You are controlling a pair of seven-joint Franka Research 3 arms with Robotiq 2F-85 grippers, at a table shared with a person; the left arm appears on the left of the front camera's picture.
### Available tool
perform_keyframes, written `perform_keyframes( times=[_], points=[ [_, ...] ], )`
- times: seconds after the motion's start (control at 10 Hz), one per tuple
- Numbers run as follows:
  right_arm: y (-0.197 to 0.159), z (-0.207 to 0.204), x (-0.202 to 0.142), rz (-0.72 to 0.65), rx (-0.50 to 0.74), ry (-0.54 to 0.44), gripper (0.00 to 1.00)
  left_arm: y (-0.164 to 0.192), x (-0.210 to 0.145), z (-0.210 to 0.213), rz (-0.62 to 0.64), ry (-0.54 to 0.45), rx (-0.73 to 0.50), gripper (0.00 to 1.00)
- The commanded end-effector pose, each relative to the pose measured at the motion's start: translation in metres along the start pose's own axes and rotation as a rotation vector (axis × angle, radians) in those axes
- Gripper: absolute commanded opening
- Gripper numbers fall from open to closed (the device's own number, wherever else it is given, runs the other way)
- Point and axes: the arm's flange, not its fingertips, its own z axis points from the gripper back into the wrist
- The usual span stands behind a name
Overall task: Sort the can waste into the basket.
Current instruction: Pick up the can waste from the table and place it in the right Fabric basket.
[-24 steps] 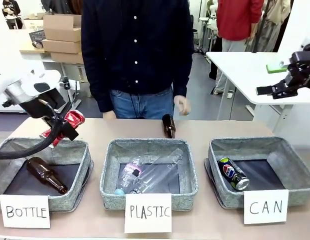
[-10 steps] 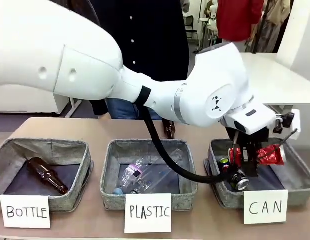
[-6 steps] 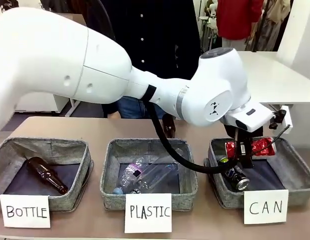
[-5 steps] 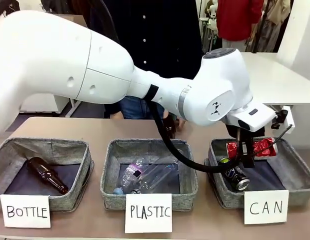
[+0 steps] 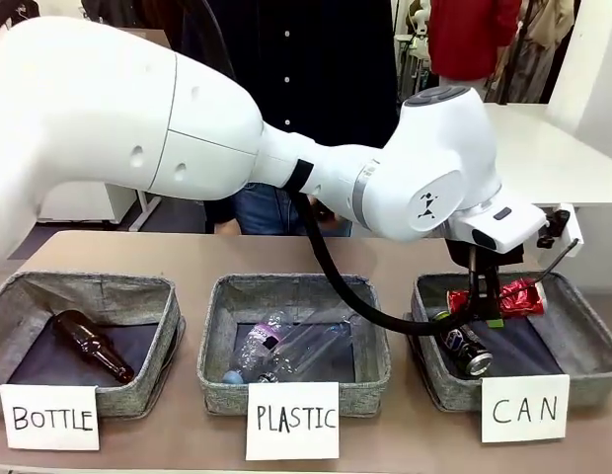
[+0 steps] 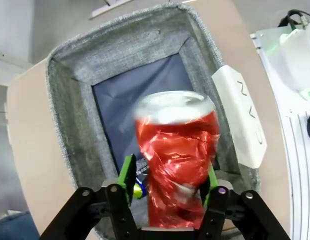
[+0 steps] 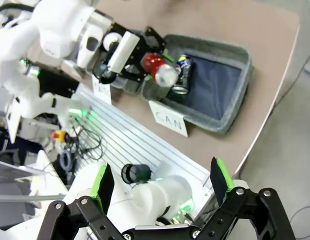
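My left arm reaches across the table to the grey basket (image 5: 582, 336) with the CAN card (image 5: 524, 407). My left gripper (image 5: 487, 296) hangs over the basket. The crumpled red can (image 5: 508, 296) lies between its fingers. In the left wrist view the jaws (image 6: 169, 175) stand open, with a gap between one green pad (image 6: 128, 172) and the blurred red can (image 6: 177, 160). The basket (image 6: 70, 100) lies below. A dark blue can (image 5: 466, 348) rests inside at its left side. My right gripper (image 7: 160, 182) is open and empty, high off to the side, looking down on the basket (image 7: 235, 107) and red can (image 7: 157, 67).
The PLASTIC basket (image 5: 217, 346) in the middle holds clear bottles (image 5: 286, 346). At the left, the BOTTLE basket (image 5: 89, 286) holds a brown bottle (image 5: 92, 346). A person in a dark shirt (image 5: 316, 59) stands at the far side. A white side table (image 5: 543, 148) stands at the right.
My left gripper has opened around the red can. Its wrist has moved far across the table to the CAN basket, and the can now sits a little farther left between the fingers.
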Motion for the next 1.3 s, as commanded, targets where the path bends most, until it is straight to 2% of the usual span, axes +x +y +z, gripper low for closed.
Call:
perform_keyframes(
  times=[0.0,0.4,0.5,0.6,0.7,0.9,1.0,1.2],
  points=[
    [0.003,0.001,0.003,-0.004,0.016,-0.012,1.00,0.004,0.002,0.004,0.038,0.029,0.003,1.00],
    [0.003,0.001,0.003,-0.004,0.016,-0.012,1.00,0.008,-0.005,0.007,0.069,0.040,0.007,1.00],
    [0.000,0.000,0.000,0.000,0.000,0.000,1.00,0.011,-0.013,0.013,0.110,0.060,-0.001,1.00],
    [-0.004,-0.002,0.006,-0.085,0.001,-0.015,1.00,0.014,-0.033,0.031,0.222,0.170,-0.019,1.00],
    [-0.006,-0.015,0.018,-0.080,0.008,-0.011,1.00,0.014,-0.071,0.067,0.318,0.220,-0.086,1.00],
    [-0.002,-0.050,0.056,-0.021,0.081,0.056,1.00,0.001,-0.138,0.120,0.461,0.150,-0.155,1.00],
    [-0.001,-0.064,0.070,0.000,0.092,0.108,1.00,-0.013,-0.160,0.122,0.491,0.099,-0.206,1.00],
    [0.000,-0.067,0.080,0.020,0.164,0.106,1.00,-0.040,-0.204,0.102,0.561,0.127,-0.302,1.00]
  ],
)
